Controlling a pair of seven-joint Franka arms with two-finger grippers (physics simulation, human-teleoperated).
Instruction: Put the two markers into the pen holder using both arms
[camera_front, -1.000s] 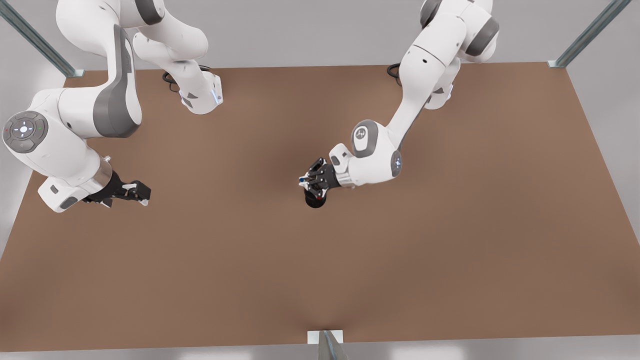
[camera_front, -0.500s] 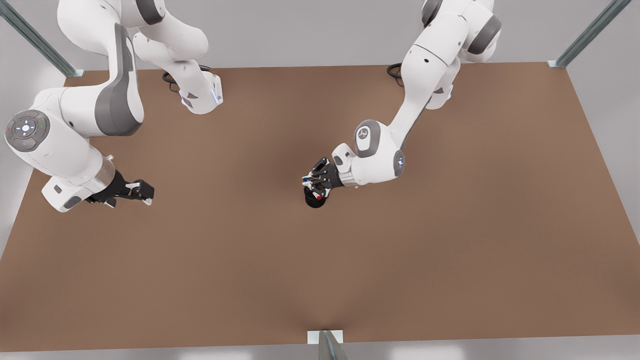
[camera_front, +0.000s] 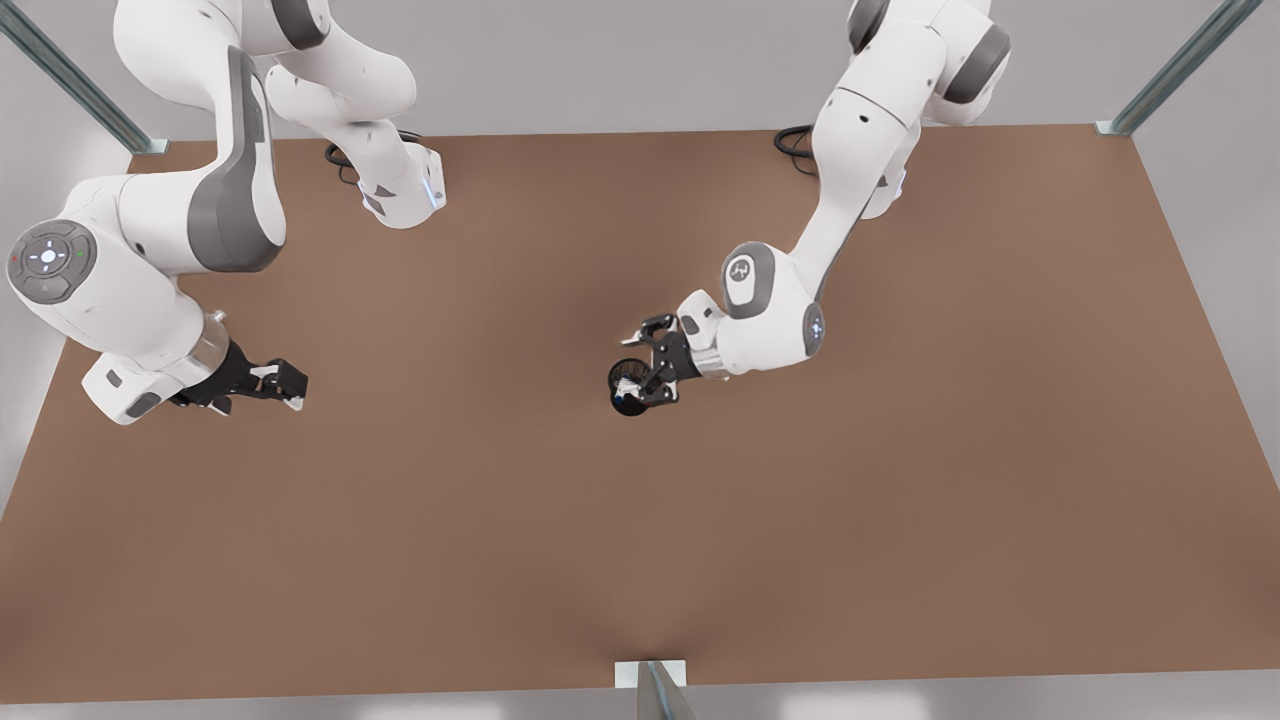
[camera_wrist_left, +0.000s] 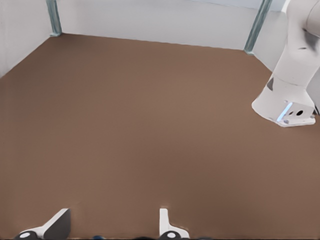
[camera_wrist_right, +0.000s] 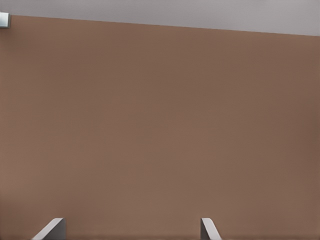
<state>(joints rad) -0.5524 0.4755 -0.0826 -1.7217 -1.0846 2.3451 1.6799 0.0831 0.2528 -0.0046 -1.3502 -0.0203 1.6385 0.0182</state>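
The pen holder (camera_front: 626, 384), a small black mesh cup, stands near the table's middle. A dark blue marker end (camera_front: 622, 398) shows inside its rim. The red marker is hidden. My left gripper (camera_front: 645, 362) hovers just beside the cup on the front view's right, open and holding nothing. Its white fingertips (camera_wrist_left: 167, 229) stand apart over bare table. My right gripper (camera_front: 284, 388) waits far off at the front view's left, open and empty, with its fingertips (camera_wrist_right: 207, 228) spread wide.
The brown table (camera_front: 800, 520) stretches widely around the cup. The two arm bases (camera_front: 405, 195) stand at the far edge. Metal posts (camera_front: 1180, 65) mark the corners, and a bracket (camera_front: 650, 675) sits mid-way along the near edge.
My left gripper opened and drew back toward the front view's right. The blue marker it held above the cup now sits inside it. The right arm barely moved.
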